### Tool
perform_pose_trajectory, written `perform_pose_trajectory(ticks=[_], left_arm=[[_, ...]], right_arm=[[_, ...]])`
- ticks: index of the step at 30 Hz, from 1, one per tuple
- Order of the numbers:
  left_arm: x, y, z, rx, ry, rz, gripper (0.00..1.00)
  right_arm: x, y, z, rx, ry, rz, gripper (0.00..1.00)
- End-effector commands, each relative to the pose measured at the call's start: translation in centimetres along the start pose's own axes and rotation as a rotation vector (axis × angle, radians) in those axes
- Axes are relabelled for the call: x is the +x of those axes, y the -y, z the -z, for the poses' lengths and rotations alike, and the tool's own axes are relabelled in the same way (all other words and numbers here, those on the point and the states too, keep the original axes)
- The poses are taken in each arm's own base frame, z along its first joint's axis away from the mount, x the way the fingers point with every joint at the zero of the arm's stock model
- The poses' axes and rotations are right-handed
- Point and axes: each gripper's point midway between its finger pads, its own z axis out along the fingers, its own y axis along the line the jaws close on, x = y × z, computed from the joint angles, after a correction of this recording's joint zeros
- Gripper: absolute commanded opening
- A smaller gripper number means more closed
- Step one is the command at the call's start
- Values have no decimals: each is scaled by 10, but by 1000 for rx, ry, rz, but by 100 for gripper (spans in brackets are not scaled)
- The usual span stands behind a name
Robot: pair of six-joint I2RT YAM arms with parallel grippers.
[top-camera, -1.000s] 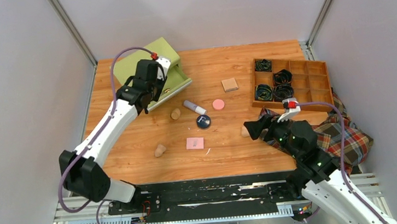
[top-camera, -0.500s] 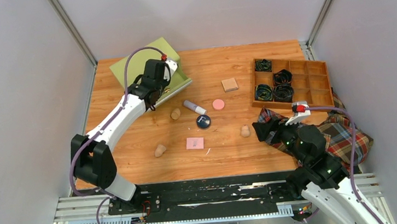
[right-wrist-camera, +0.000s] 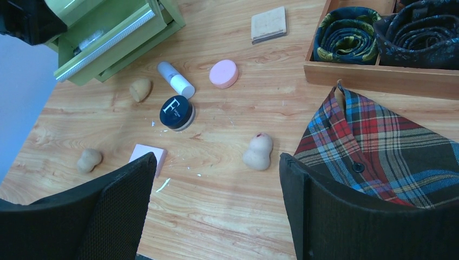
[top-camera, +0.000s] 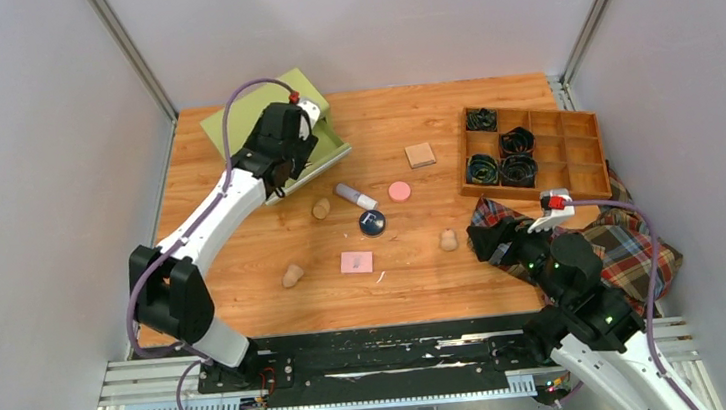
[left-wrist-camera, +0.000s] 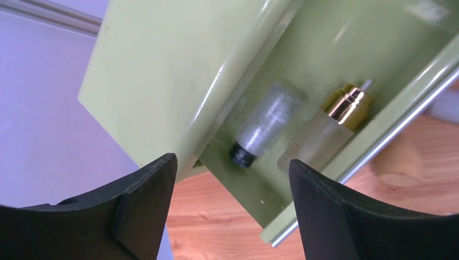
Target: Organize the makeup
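Note:
My left gripper (top-camera: 279,177) (left-wrist-camera: 233,162) hangs open over the green drawer (top-camera: 326,156) (left-wrist-camera: 303,65), holding nothing. Two clear bottles lie in the drawer, one black-capped (left-wrist-camera: 268,123) and one gold-capped (left-wrist-camera: 327,132). On the table lie a white tube (top-camera: 356,197), a pink disc (top-camera: 399,190), a navy compact (top-camera: 372,223), a pink square pad (top-camera: 355,262), a tan square (top-camera: 420,154) and three tan sponges (top-camera: 321,208) (top-camera: 292,274) (top-camera: 448,241). My right gripper (top-camera: 479,240) (right-wrist-camera: 215,162) is open and empty, just right of the nearest sponge (right-wrist-camera: 258,152).
A wooden divided tray (top-camera: 580,149) at the back right holds dark rolled-up patterned cloths. A plaid cloth (top-camera: 634,239) lies bunched in front of it under my right arm. The green box (top-camera: 245,121) sits at the back left corner.
The left arm has shifted a little further over the drawer and its jaws have spread. The right gripper has drawn back from the sponge toward the plaid cloth.

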Motion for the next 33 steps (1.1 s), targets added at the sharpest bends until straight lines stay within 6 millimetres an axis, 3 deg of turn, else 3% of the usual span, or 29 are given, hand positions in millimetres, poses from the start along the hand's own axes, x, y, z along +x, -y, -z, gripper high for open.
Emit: perform_pose_trajectory(ticks=[1,3,7,14,18,22,29,33], left_arm=[[-51,-19,55,37,156,267,80],[-59,-8,76,113,174,406,80],[-60,55,98,246,157,587,80],[-49,173,97,202,1,712,82],[-34,212,77,179,-113,879,82],[-36,233,54,128,-132,948,81],[-41,238,16,3,-181,1062,81],[-41,226,2,-88,-155,1080,82]], right_arm=[[-13,7,4,43,35,7,83],[-14,9,4,58,37,17,83],[-16,13,4,76,43,26,83],[-14,7,3,53,20,16,83],[-18,7,11,52,33,11,83],[-21,13,19,71,49,30,83],[-16,18,30,85,24,44,83],[-9,17,30,73,13,1,83]])
